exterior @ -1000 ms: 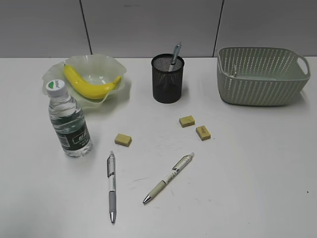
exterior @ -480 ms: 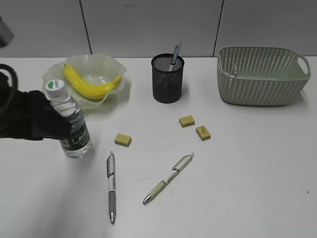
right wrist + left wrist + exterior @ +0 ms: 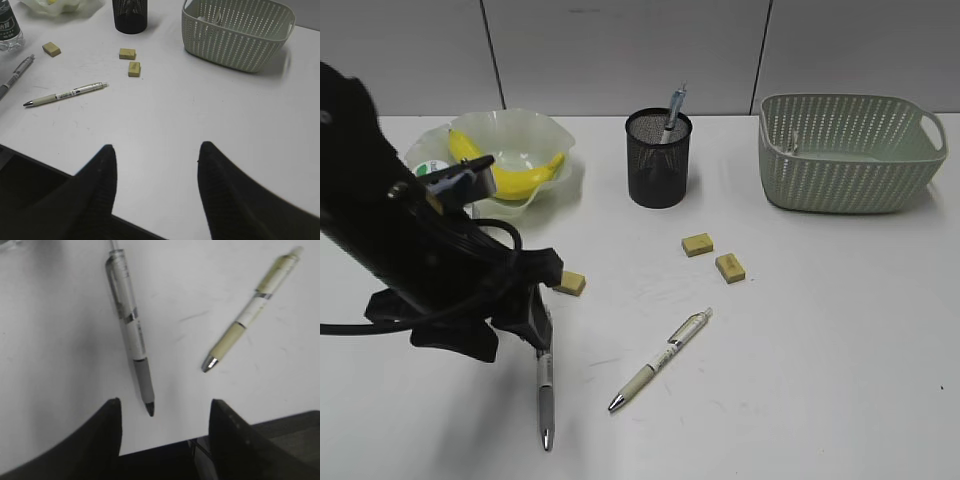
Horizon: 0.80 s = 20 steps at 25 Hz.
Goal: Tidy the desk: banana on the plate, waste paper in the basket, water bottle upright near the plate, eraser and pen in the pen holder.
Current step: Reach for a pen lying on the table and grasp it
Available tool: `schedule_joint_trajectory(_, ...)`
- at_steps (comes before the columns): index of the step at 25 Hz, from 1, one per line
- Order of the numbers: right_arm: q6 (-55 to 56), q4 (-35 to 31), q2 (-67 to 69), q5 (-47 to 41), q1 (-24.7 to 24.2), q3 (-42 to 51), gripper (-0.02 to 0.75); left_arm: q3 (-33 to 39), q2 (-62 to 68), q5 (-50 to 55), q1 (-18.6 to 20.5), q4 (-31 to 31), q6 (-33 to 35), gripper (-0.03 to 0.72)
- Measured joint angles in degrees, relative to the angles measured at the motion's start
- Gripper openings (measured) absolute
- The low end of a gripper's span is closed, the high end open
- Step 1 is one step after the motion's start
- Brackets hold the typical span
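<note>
My left gripper (image 3: 520, 330) is open and empty, low over the desk (image 3: 820, 330). In the left wrist view its jaws (image 3: 165, 407) straddle the tip of a grey-white pen (image 3: 130, 330); a beige pen (image 3: 247, 312) lies to the right. The banana (image 3: 515, 180) lies in the plate (image 3: 548, 130). The arm hides most of the water bottle, which stands upright (image 3: 7, 27). The pen holder (image 3: 658, 165) holds one pen (image 3: 675, 105). Three erasers (image 3: 570, 283) (image 3: 697, 244) (image 3: 730, 267) lie loose. My right gripper (image 3: 156, 152) is open and empty. The waste paper cannot be made out.
The basket (image 3: 845, 155) stands at the back right, with a pale lump (image 3: 207, 17) in its far corner. The left arm's black body (image 3: 410, 250) covers the desk's left side. The desk's front edge runs under the right gripper.
The left arm has swung in from the left, past the water bottle, and now hangs over the grey-white pen. Nothing on the desk has moved.
</note>
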<state>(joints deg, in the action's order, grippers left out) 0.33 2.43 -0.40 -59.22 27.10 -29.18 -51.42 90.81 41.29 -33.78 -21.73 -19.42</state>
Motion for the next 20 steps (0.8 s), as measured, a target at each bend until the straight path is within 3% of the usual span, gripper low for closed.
schedule_joint_trajectory(4, 0.00, 0.00, 0.00, 0.00, 0.00, 0.00, 0.420, -3.31, 6.86, 1.04, -2.31, 6.48, -9.08, 0.416)
schedule_joint_trajectory(14, -0.33, 0.00, 0.00, 0.00, 0.00, 0.00, 0.420, -13.40, 17.39, 3.77, -3.90, 14.92, -15.50, 0.416)
schedule_joint_trajectory(20, -0.33, 0.00, 0.00, 0.00, 0.00, 0.00, 0.420, -16.53, 21.06, 5.96, -3.90, 15.86, -16.45, 0.416)
